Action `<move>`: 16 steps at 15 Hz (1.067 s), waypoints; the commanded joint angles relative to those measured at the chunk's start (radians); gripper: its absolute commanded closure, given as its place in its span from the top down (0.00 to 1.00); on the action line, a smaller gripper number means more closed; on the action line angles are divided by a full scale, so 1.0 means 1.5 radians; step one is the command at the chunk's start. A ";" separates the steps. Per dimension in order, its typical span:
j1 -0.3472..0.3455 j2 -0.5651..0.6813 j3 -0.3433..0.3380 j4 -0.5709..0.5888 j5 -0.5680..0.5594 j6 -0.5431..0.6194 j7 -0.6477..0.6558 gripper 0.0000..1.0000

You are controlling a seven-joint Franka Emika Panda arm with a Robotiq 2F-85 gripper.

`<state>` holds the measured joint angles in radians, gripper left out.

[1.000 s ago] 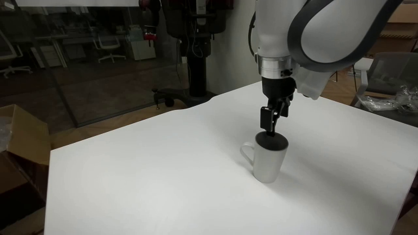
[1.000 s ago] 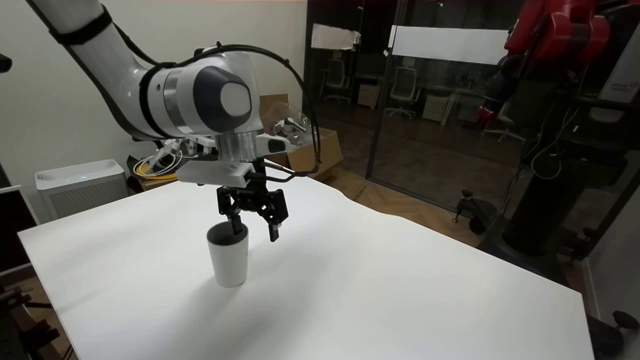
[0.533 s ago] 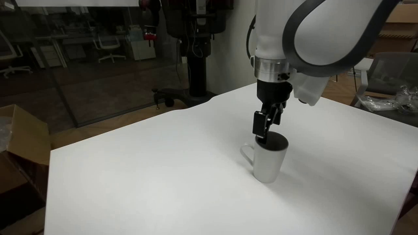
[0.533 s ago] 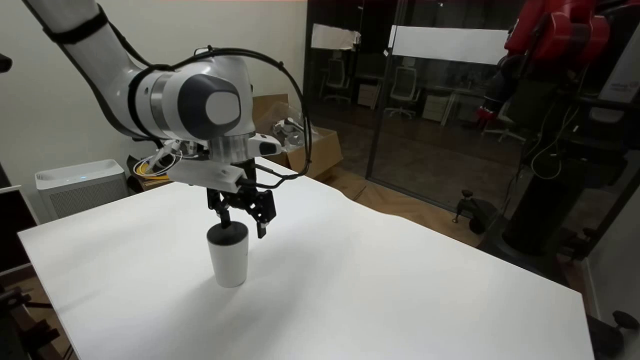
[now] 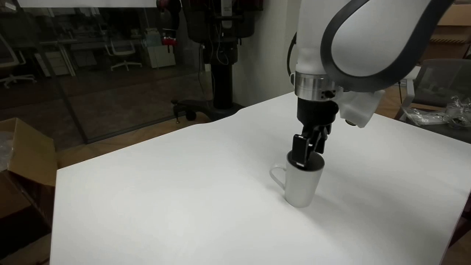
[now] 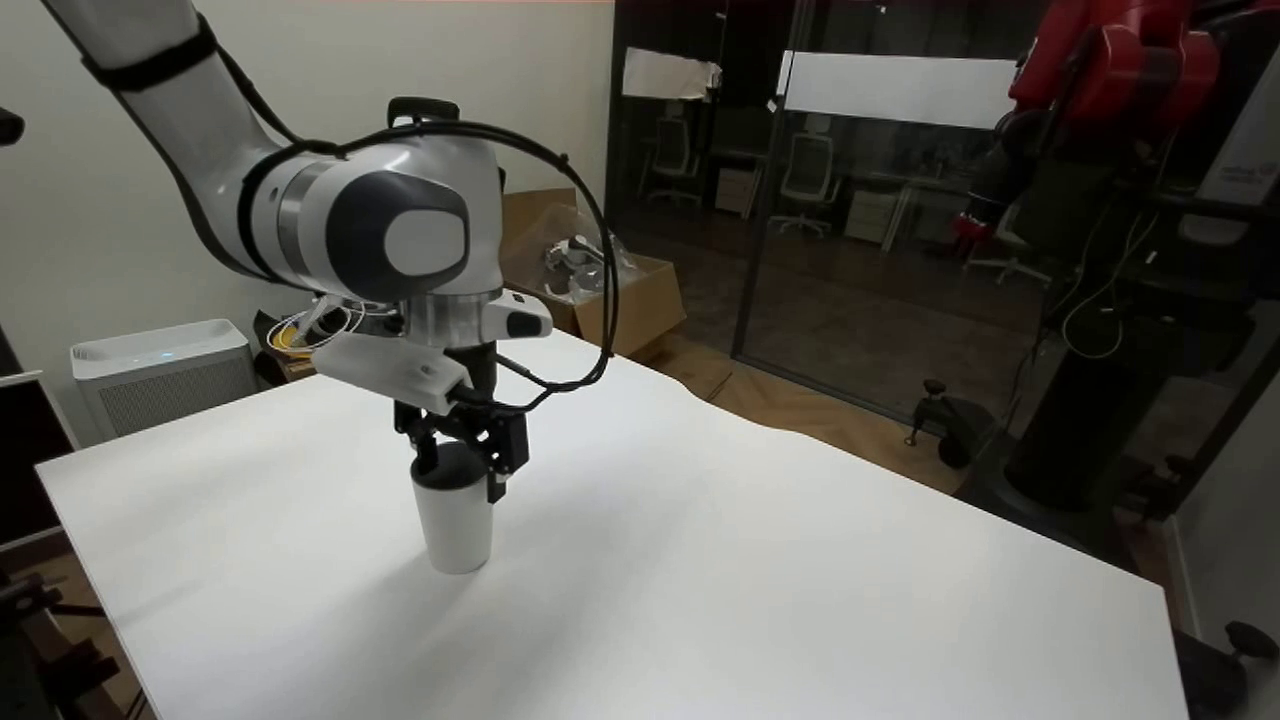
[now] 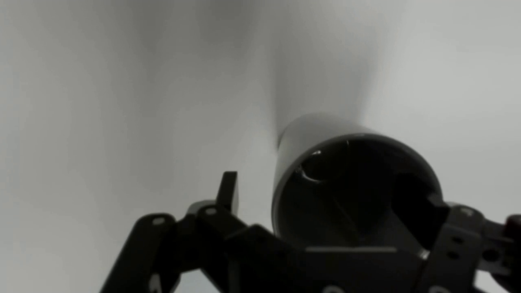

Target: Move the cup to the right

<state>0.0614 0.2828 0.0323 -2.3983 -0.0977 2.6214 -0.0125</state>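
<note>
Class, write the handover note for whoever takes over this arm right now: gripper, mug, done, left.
Gripper: open; one finger in or just over the mouth of the mug, the other finger outside.
Mug: upright on the white table.
Done: fingers lined up astride the rim; grasp not yet made.
Left: probably close, lift or slide the mug right, release.

1. In the wrist view, the gripper [image 7: 319,195] enters from the bottom edge; its fingers [image 7: 226,191] are spread apart.
2. Finger at left of view: outside the cup [image 7: 342,191], clear of its wall.
3. Finger at right of view: overlaps the dark mouth.
4. Cup: pale outside, glints inside; stands on a pale, shadowed surface [image 7: 101,106].
</note>
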 commanded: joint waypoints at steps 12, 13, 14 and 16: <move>-0.013 0.000 -0.008 -0.003 0.003 -0.010 -0.007 0.17; -0.014 -0.001 -0.008 -0.001 0.003 -0.015 -0.008 0.11; -0.013 -0.003 -0.007 0.000 0.003 -0.020 -0.010 0.11; -0.014 -0.003 -0.007 0.000 0.003 -0.020 -0.011 0.11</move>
<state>0.0407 0.2785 0.0214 -2.4003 -0.0943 2.5946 -0.0279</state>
